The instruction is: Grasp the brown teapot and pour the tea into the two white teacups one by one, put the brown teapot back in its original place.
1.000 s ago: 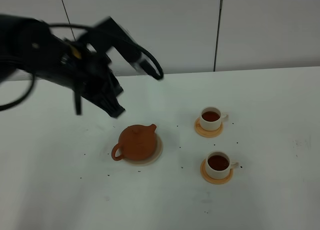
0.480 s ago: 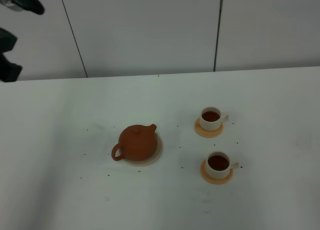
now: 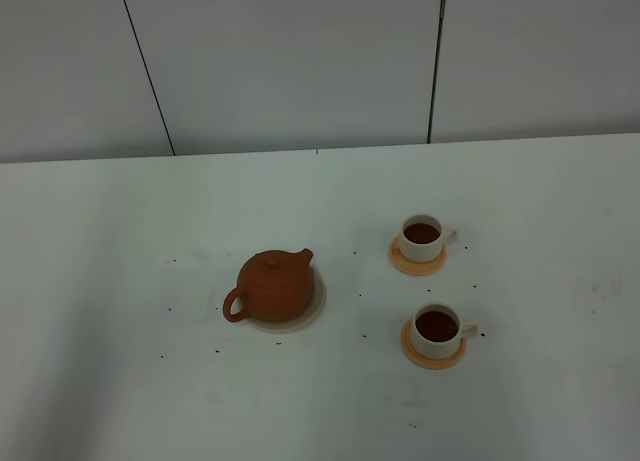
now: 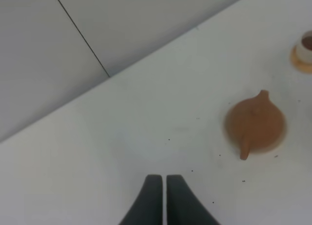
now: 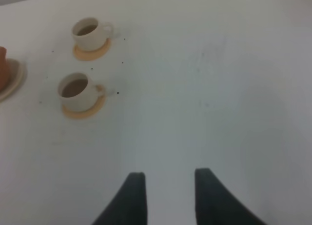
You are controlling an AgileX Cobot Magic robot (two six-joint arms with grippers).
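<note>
the brown teapot (image 3: 272, 286) sits on its trivet (image 3: 316, 303) mid-table – both teacups (image 3: 422, 237) (image 3: 437, 327) full; left gripper (image 4: 159, 181) pressed together, right gripper (image 5: 165, 181) spread – task looks done.

The light was even and soft, rather dim, and the white table (image 3: 120, 381) read grey-green. A broad faint shadow lay over its left part in the high view. My left wrist view was soft, the brown teapot (image 4: 255, 123) blurred at its edges; my right wrist view looked hazy throughout.
</note>
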